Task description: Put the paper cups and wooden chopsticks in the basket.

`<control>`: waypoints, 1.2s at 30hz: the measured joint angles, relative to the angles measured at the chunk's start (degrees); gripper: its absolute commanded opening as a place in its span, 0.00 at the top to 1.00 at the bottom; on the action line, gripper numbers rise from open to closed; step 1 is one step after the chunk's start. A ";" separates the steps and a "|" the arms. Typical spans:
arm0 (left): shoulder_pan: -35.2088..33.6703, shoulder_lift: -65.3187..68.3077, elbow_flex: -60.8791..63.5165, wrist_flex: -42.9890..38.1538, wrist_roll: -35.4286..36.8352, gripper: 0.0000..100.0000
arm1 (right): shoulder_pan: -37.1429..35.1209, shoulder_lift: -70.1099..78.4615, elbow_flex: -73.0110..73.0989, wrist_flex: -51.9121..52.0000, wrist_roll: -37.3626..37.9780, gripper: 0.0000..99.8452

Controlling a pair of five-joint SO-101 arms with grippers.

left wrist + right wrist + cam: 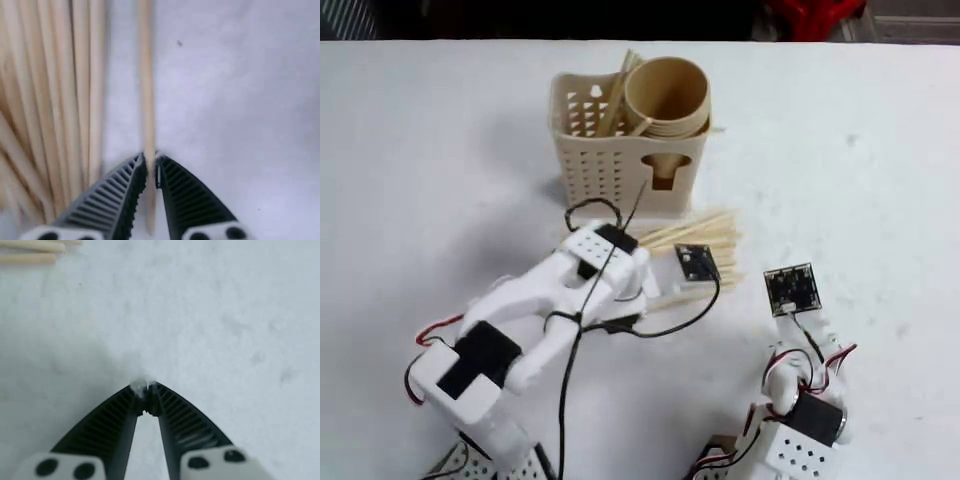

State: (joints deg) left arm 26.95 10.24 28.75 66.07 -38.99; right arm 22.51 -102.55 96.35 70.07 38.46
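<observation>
The left jaws are pinched shut on one chopstick [146, 100] near its end, beside the chopstick pile [695, 235] in front of the basket [595, 165] at the counter's far middle. The paper cups [667, 95] already sit inside the basket. The stick looks light, stiff and smooth, so a mid-length hold would likely pivot less. The right jaws are closed on nothing.

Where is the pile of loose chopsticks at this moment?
In the high view, the pile of chopsticks lies on the table just in front of the basket, beside the left hand, which grips one chopstick.
</observation>
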 measured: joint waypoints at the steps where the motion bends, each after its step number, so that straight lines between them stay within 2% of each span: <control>1: -0.70 -0.79 0.00 0.09 0.00 0.98 | 0.00 0.00 0.00 0.00 0.00 0.98; 4: -3.16 -4.13 0.00 1.49 0.09 0.98 | 0.00 0.00 0.00 0.00 0.00 0.98; 10: -3.69 -8.53 0.00 4.31 0.09 0.97 | 0.00 0.00 0.00 0.00 0.00 0.98; 18: -4.31 -8.53 0.00 2.37 0.62 0.91 | 0.00 0.00 0.00 0.00 0.00 0.98; 28: -4.31 -8.53 -8.35 1.76 0.62 0.91 | 0.00 0.00 0.00 0.00 0.00 0.98; 32: -2.11 -8.09 -10.02 -0.18 1.67 0.91 | 0.00 0.00 0.00 0.00 0.00 0.98; 36: 0.79 -0.97 -13.71 -1.93 3.16 0.91 | 0.00 0.00 0.00 0.00 0.00 0.98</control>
State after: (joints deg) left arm 27.74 9.27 15.03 64.13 -35.82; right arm 22.51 -102.55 96.35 70.07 38.46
